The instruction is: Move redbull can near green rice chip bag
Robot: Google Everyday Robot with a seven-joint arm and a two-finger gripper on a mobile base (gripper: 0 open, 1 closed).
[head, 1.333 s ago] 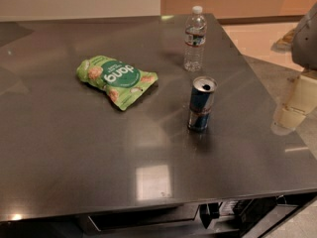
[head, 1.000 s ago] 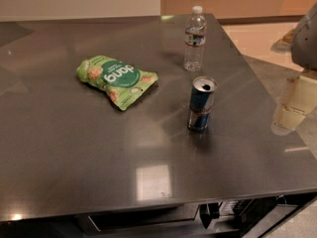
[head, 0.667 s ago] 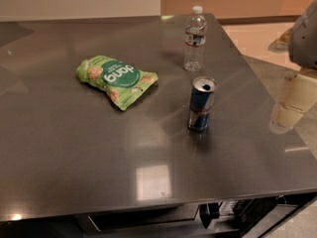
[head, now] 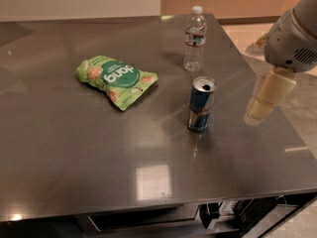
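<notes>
Rightward, the gripper (head: 259, 111), opening unclear, hovers by table (head: 277, 143) edge near redbull can (head: 201, 104).

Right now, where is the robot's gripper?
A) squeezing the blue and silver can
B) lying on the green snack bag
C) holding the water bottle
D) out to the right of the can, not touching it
D: the gripper hangs off to the right of the redbull can with a gap between them, far from the green rice chip bag.
</notes>
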